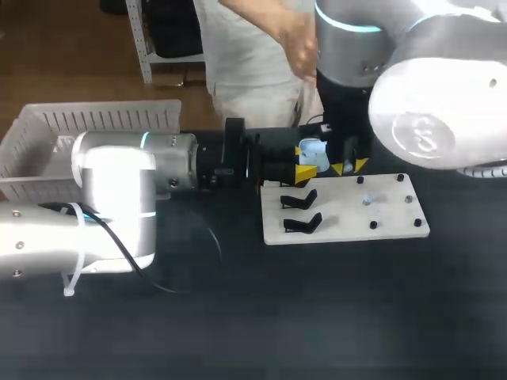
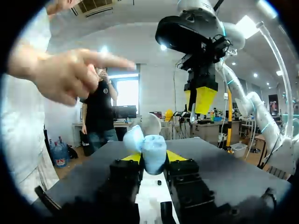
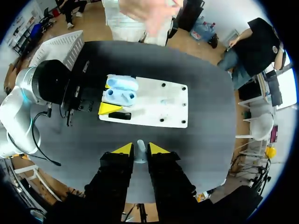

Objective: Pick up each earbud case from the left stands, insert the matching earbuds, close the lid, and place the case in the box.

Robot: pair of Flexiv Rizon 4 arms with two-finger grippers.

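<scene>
The box (image 1: 47, 134) stands at the table's far left. The left gripper (image 2: 153, 157) is clamped on the open, pale blue case (image 2: 149, 148), held at the left end of the white board (image 3: 159, 105), near two black stands (image 1: 303, 224). The right gripper (image 3: 140, 148), above the table beside the board, has its fingers narrow, pinching a small pale earbud (image 3: 140, 154).

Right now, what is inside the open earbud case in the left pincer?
The earbud case shows two dark wells, seemingly empty; their bottoms are too small to tell. The left pincer covers its sides. One earbud sits in the right pincer.
</scene>
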